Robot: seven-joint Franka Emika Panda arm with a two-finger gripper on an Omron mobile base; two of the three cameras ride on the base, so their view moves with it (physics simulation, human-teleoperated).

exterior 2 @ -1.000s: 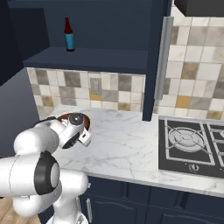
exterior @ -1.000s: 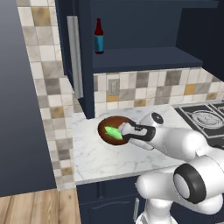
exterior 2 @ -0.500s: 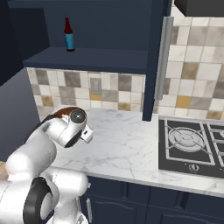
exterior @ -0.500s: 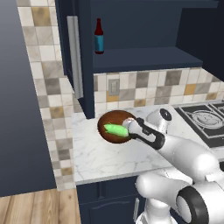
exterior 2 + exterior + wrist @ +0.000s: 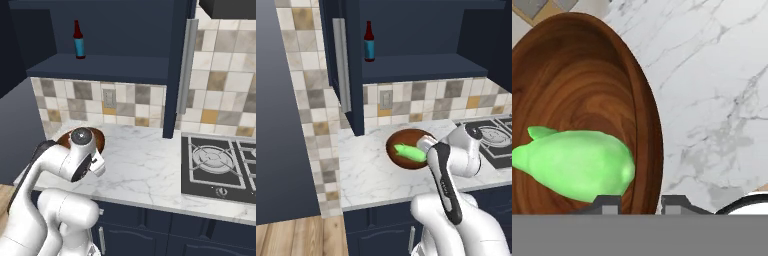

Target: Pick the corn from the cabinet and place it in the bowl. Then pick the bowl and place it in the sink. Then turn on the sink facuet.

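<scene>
The bright green corn (image 5: 410,152) (image 5: 577,164) lies on its side inside the reddish-brown wooden bowl (image 5: 405,138) (image 5: 587,85), which I hold just above the marble counter under the open navy cabinet (image 5: 347,60). My gripper (image 5: 642,204) (image 5: 426,146) is at the bowl's right rim. In the hand view the rim runs down between the two fingertips (image 5: 608,203), one inside the bowl by the corn and one outside, shut on it. From the right base camera my wrist covers most of the bowl (image 5: 62,139). The sink and the faucet are out of view.
A bottle (image 5: 369,41) (image 5: 78,40) stands on the cabinet shelf above the counter. A gas hob (image 5: 497,140) (image 5: 220,162) is set into the marble counter (image 5: 366,175) to the right. The cabinet door with its grey bar handle (image 5: 341,65) hangs open at the left.
The jaws have shut on the bowl's right rim. My elbow has dropped and swung toward the cameras, so the forearm now reaches the bowl from below. Bowl and corn have moved with the gripper.
</scene>
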